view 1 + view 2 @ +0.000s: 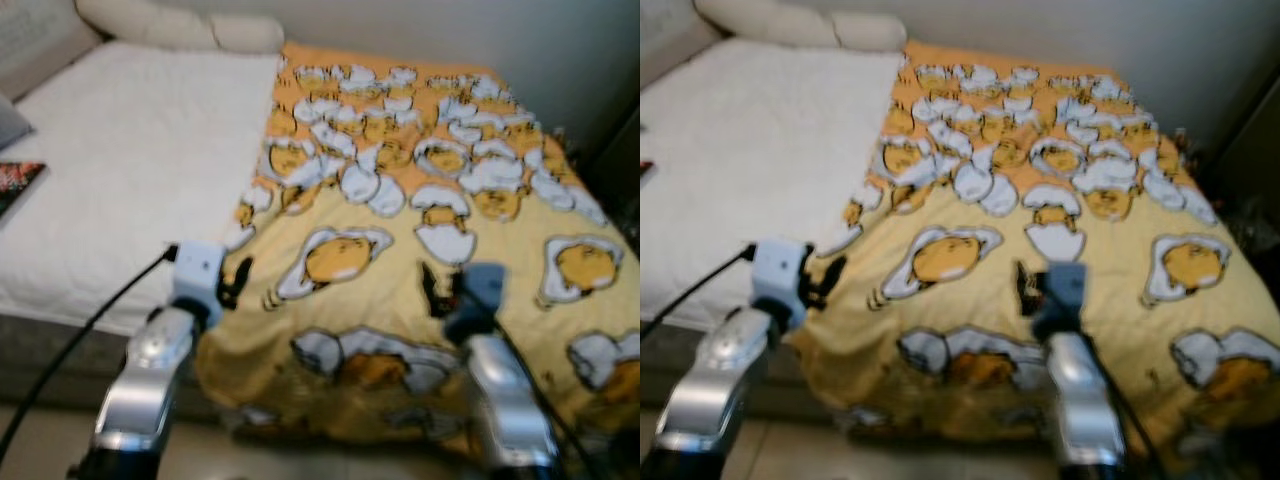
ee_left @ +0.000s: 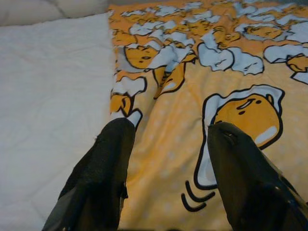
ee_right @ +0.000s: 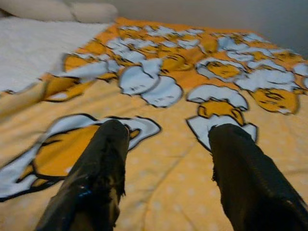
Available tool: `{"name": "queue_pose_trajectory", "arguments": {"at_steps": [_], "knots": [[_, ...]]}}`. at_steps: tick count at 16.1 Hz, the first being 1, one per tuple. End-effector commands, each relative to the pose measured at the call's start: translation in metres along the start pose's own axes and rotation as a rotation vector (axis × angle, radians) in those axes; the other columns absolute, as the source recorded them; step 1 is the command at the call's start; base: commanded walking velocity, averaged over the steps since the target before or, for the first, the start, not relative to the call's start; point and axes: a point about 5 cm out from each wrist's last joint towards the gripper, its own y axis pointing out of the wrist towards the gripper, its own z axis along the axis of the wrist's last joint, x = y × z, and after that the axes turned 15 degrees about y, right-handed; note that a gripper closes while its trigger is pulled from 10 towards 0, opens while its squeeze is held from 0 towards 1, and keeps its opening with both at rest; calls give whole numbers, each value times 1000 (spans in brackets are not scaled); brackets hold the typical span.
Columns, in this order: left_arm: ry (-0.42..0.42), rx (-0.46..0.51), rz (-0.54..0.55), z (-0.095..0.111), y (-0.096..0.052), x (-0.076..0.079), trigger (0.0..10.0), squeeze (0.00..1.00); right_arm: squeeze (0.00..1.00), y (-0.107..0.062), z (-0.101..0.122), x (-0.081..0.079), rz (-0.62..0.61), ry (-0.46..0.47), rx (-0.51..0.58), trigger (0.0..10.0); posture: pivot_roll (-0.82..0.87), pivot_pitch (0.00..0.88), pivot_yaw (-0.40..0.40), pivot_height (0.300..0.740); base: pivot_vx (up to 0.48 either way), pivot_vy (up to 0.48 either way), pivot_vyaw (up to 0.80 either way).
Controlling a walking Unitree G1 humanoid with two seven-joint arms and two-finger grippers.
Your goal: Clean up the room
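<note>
From the head views, a yellow blanket [image 1: 420, 250] printed with egg cartoons covers the half of the bed on the robot's right, its near edge hanging over the bed's foot, while bare white mattress [image 1: 130, 170] lies beside the blanket on the left. Two cream pillows [image 1: 180, 25] sit at the bed's head, beyond the blanket's far left corner, and a dark book [image 1: 18, 182] rests at the mattress's far left edge, well apart from the blanket. The left gripper [image 1: 236, 280] hovers at the blanket's left border near the foot; the right gripper [image 1: 432, 290] hovers over the blanket's middle near the foot. In the left wrist view, the left gripper's fingers [image 2: 103, 178] stand wide apart, holding nothing, above the seam where blanket meets mattress. In the right wrist view, the right gripper's fingers [image 3: 96, 178] are likewise spread wide and empty above the blanket.
</note>
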Motion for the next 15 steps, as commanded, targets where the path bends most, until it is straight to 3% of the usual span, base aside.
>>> {"name": "queue_pose_trajectory", "arguments": {"at_steps": [1, 3, 6, 9, 15], "knots": [[7, 16, -7, 5, 3, 2, 10000, 290, 1000, -1, 2, 12, -48, -5, 9, 10000, 46, 0, -53, 740, 0, -360, 0], [7, 1, 0, 1, 2, 2, 10000, 290, 1000, -2, -6, 21, -127, 35, -17, 10000, 42, 0, -48, 740, 0, -356, -400], [-2, -16, 11, -5, 0, 2, 10000, 290, 1000, -3, -7, 25, -140, 24, -13, 10000, 36, 0, -45, 740, 0, -336, -800], [-40, -31, 41, -8, 0, 0, 10000, 275, 1000, -4, -10, 28, -154, 23, -17, 10000, 33, 0, -42, 740, 0, 0, -800], [-35, 18, 46, -3, 1, 1, 10000, 278, 1000, -3, -10, 31, -165, 17, -19, 10000, 26, 0, -47, 740, 0, 0, -800]]}}
